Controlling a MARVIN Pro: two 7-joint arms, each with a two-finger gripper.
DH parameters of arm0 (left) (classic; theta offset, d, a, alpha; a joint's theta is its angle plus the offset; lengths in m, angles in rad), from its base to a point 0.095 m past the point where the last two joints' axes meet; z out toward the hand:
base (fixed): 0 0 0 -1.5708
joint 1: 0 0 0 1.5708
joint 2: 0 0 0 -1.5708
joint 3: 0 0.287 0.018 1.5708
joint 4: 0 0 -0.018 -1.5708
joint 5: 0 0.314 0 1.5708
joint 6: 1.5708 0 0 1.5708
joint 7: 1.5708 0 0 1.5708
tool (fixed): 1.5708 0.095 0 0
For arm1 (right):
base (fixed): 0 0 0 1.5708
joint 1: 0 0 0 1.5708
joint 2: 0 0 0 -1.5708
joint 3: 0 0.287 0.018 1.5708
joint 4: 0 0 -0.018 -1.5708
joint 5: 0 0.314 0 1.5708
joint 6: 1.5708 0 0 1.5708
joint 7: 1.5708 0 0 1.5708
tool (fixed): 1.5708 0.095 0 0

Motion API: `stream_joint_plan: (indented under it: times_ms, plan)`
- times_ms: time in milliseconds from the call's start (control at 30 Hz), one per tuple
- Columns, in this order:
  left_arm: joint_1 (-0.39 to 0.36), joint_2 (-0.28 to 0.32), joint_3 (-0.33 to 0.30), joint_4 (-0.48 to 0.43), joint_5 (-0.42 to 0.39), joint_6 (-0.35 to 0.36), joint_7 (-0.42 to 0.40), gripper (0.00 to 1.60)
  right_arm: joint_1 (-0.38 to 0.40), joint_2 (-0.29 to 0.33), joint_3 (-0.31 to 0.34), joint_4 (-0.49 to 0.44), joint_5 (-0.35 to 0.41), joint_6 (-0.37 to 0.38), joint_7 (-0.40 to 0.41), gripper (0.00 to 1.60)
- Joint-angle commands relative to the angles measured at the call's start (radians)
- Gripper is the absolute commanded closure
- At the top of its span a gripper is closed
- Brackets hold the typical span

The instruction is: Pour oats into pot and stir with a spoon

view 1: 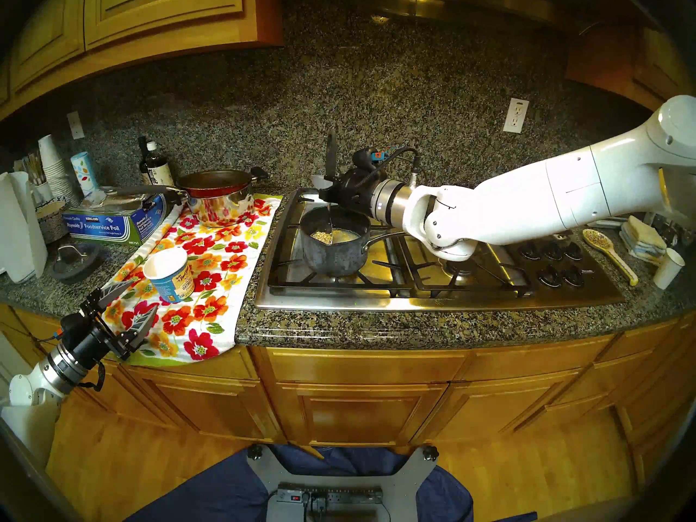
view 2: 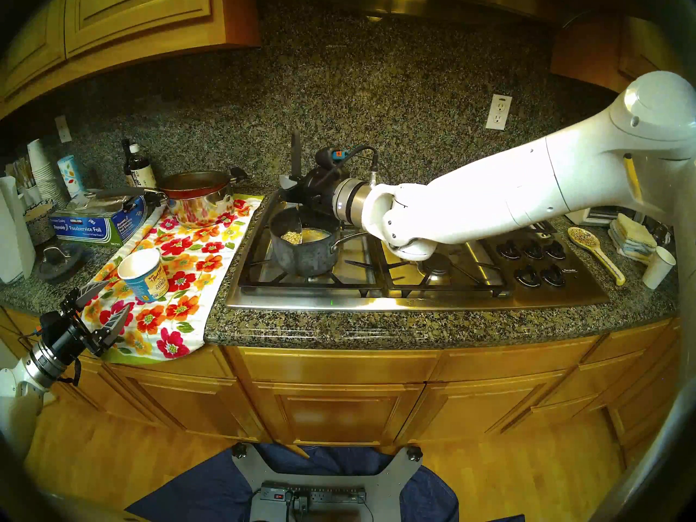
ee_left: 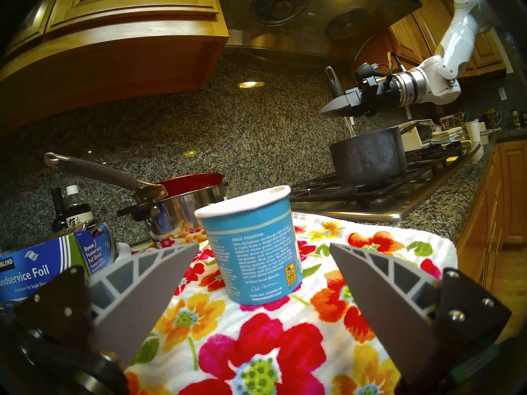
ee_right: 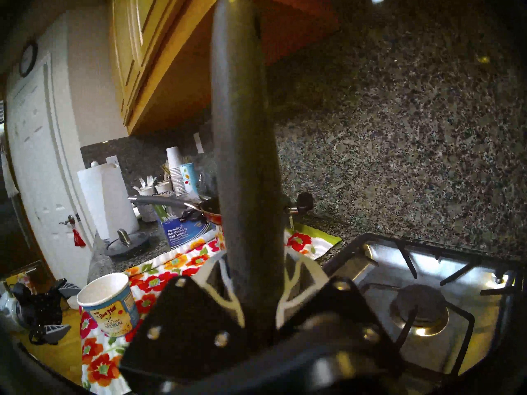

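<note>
The dark grey pot [view 1: 327, 259] [view 2: 301, 261] [ee_left: 368, 155] sits on the front left burner with tan oats [view 1: 322, 235] [view 2: 292, 237] inside. Above it, my right gripper [view 1: 327, 190] [view 2: 292, 191] [ee_left: 333, 108] [ee_right: 256, 274] is shut on the spoon's black handle [view 1: 331, 154] [view 2: 296, 152] [ee_left: 332, 81] [ee_right: 245, 157]. The spoon stands upright with its thin metal neck going down into the oats. The blue oatmeal cup [view 1: 171, 276] [view 2: 145, 280] [ee_left: 251, 249] [ee_right: 111, 306] stands upright on the floral towel, its white inside bare. My left gripper [view 1: 141, 297] [view 2: 115, 296] [ee_left: 263, 245] is open just short of the cup, apart from it.
A red pan [view 1: 214, 182] rests on a shiny steel pot at the towel's [view 1: 196, 314] back. A foil box [view 1: 113, 223], a bottle [view 1: 154, 167] and paper cups stand at the far left. Right of the stove knobs [view 1: 553, 261] lie a cream ceramic spoon [view 1: 606, 250] and a white cup [view 1: 668, 267].
</note>
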Motion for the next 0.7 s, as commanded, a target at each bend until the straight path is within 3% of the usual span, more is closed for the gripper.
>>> stream_joint_plan:
  times_ms: [0,400,667]
  plan:
    - [-0.009,0.006,-0.020,-0.013,-0.013,-0.004,0.000,0.00,0.113,0.029,0.023,-0.044,-0.050,-0.039,-0.031,1.60]
    - [-0.008,0.006,-0.021,-0.014,-0.016,-0.003,-0.001,0.00,0.175,0.078,-0.042,-0.152,-0.103,-0.051,-0.103,1.60]
    - [-0.007,0.006,-0.022,-0.014,-0.017,-0.003,-0.002,0.00,0.158,0.085,-0.082,-0.141,-0.127,-0.065,-0.121,1.60]
